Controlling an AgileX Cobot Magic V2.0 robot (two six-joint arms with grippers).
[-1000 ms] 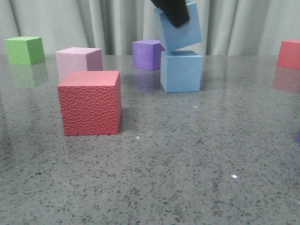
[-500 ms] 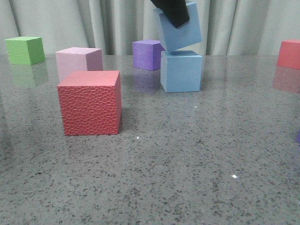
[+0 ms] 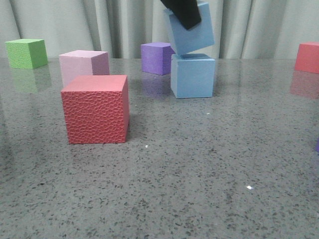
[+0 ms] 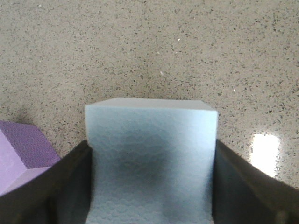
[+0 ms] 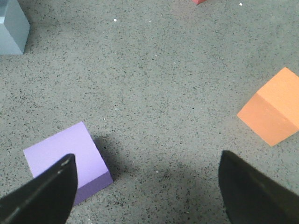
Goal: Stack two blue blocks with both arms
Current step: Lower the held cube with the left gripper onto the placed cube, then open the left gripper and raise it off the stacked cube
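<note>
One blue block (image 3: 193,75) stands on the table at centre back. The second blue block (image 3: 190,31) is tilted directly above it, its low edge at the first one's top face. My left gripper (image 3: 183,11) is shut on this upper block. In the left wrist view the held blue block (image 4: 152,158) fills the space between the black fingers (image 4: 60,186) of my left gripper (image 4: 152,191). My right gripper (image 5: 147,186) is open over bare table, holding nothing. A blue block (image 5: 11,28) shows far from it at the frame's corner.
A red cube (image 3: 95,109) stands front left, a pink cube (image 3: 82,64) behind it, a green cube (image 3: 26,53) far left. A purple cube (image 3: 157,57) sits just behind the blue blocks, a red cube (image 3: 308,57) far right. A purple cube (image 5: 65,158) and an orange cube (image 5: 273,109) flank my right gripper.
</note>
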